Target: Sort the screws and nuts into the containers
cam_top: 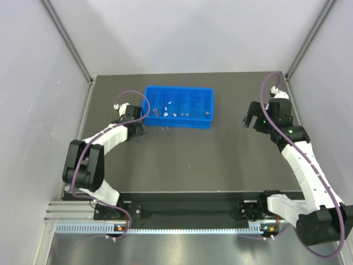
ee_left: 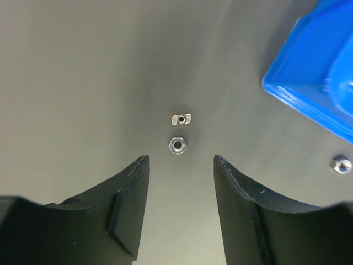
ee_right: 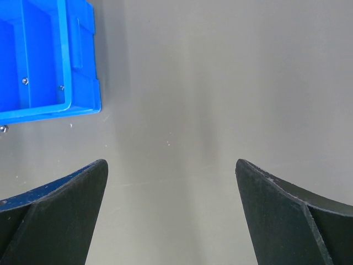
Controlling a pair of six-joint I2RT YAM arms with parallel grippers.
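Blue plastic, split into narrow compartments, forms the tray (cam_top: 180,88), which is set at the upper centre of the top view on the dark grey desk (cam_top: 220,160). Small silvery pieces (cam_top: 175,114) are scattered through the compartments; two long screws can be told from nuts at that size. A few specks (cam_top: 165,128) are seen on the desk just below the tray's lower wall.

In the left wrist view the left hand (ee_left: 181,160) is shown at the bottom of the frame with its black fingers (ee_left: 129,193) apart and nothing clamped between them. A hex nut (ee_left: 177,146) is seen flat on the desk just above the gap between the tips, touched by neither. An oblong nut (ee_left: 181,118) is seen just above it, apart from it. A third nut (ee_left: 342,164) is found at the right edge, below the tray corner that fills the upper right. In the top view this hand is placed at the tray's lower left corner.

In the right wrist view the right hand (ee_right: 171,163) is shown with its fingers spread wide over the desk, gripping nothing. The tray's end is seen at upper left, with two pieces inside. In the top view this hand is held at the right, well apart from the tray.
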